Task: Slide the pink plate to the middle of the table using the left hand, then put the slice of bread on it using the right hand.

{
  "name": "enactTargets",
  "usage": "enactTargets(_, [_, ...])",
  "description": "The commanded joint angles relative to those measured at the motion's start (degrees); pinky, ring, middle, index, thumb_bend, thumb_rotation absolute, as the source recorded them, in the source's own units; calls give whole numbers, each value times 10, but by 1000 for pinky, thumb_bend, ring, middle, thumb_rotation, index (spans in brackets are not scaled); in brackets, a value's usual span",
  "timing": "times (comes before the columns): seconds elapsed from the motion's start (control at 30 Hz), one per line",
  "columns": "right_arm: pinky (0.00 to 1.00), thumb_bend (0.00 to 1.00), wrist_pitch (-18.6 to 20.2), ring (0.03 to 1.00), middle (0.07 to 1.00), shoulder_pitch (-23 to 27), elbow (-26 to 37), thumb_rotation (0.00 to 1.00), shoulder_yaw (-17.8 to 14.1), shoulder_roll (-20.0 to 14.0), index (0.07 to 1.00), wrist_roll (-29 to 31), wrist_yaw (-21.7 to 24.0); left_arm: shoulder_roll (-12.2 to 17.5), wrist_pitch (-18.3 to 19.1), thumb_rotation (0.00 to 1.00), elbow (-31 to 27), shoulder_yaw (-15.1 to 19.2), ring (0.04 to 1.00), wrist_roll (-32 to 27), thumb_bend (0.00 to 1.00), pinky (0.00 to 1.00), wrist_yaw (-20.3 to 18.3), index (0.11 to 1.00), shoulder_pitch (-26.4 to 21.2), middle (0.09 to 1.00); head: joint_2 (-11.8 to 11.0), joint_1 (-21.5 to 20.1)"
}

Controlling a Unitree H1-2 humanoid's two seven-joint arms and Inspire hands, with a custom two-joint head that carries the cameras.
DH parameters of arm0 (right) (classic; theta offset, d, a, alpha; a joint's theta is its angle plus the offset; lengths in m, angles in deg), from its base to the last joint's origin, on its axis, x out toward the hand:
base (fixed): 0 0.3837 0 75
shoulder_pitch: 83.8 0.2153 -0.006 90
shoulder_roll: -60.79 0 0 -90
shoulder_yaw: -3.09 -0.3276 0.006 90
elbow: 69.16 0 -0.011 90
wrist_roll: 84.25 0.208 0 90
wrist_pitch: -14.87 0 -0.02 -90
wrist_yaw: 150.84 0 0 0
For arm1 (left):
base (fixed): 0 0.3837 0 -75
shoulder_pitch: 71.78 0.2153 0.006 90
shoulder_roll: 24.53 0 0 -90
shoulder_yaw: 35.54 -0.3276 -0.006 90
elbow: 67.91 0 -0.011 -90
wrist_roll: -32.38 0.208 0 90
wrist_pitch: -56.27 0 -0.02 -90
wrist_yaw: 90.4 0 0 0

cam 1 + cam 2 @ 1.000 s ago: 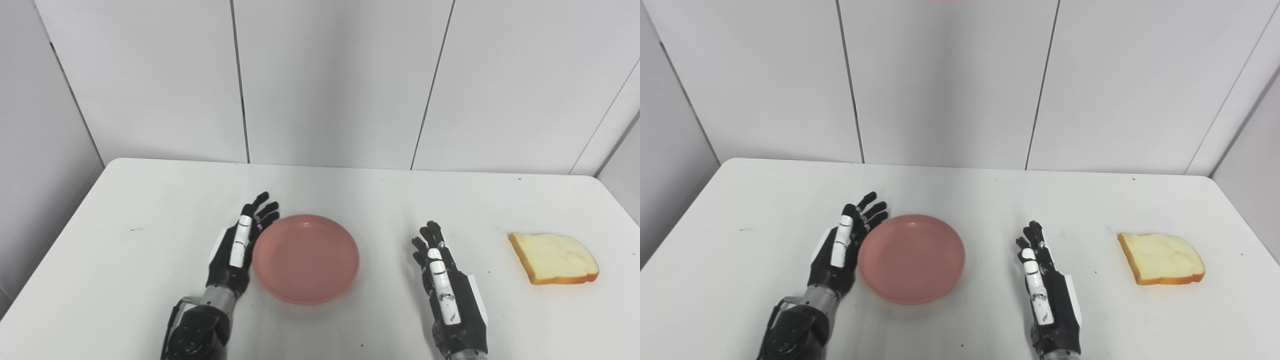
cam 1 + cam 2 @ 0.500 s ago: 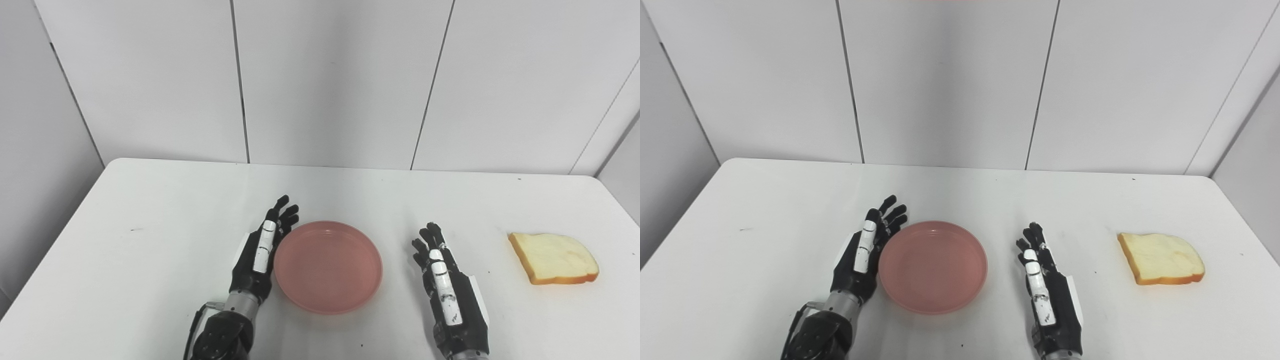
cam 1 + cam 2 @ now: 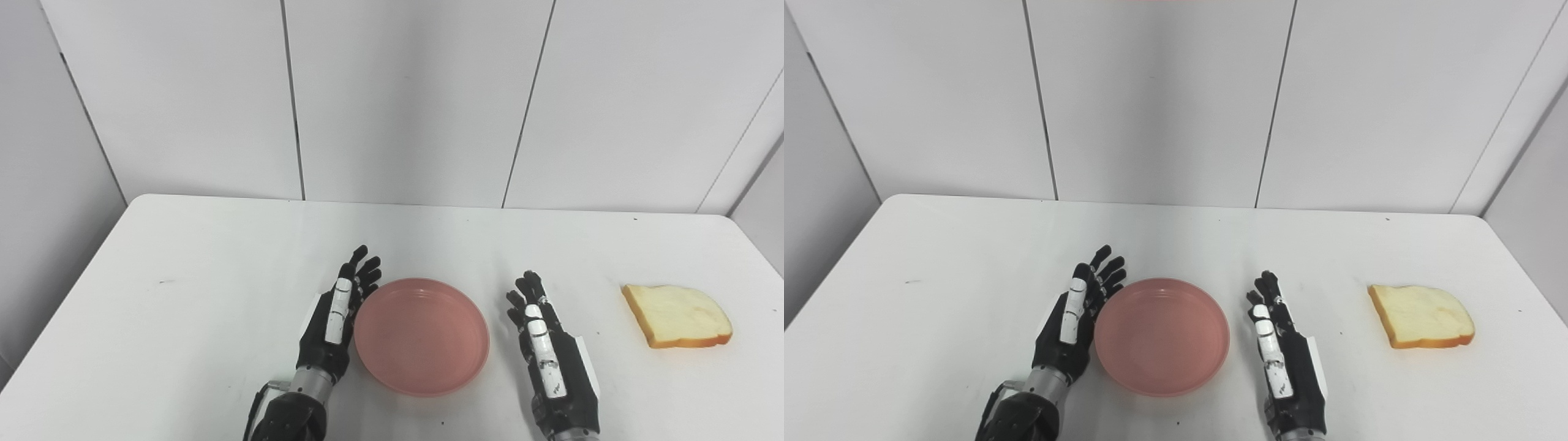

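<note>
The pink plate [image 3: 421,335] lies flat on the white table [image 3: 184,257], near its middle and toward the front. My left hand [image 3: 335,318] is open, set on edge with its fingers straight, and its palm side rests against the plate's left rim. My right hand [image 3: 548,355] is open and empty, resting on the table just right of the plate, apart from it. The slice of bread [image 3: 677,315] lies flat at the far right of the table, well away from my right hand. The plate [image 3: 1162,335] and the bread [image 3: 1421,315] also show in the right eye view.
White wall panels [image 3: 404,98] stand behind the table's far edge. Bare table surface lies to the left of my left hand and between my right hand and the bread. The table's right edge runs just past the bread.
My left hand has pushed the pink plate to the right, toward the table's middle and closer to my right hand. The right hand and the bread have not moved.
</note>
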Motion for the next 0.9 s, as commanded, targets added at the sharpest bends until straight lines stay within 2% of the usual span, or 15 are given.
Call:
enactTargets(0.0, [968,610,-25,941,958,11,24,818,2,5,957,-1,1,-7,14,1000,-7,-5,937,-5,749,933,-5,949,12,934,2,-1])
enactTargets(0.43, [961,639,-16,945,956,4,43,801,-2,0,957,7,2,-9,20,1000,-42,-26,983,1,725,998,-15,974,35,972,12,-14])
enactTargets(0.87, [956,608,-20,935,948,5,41,805,-5,-5,954,6,1,2,13,1000,-46,-42,972,44,673,991,-13,976,41,971,10,-29])
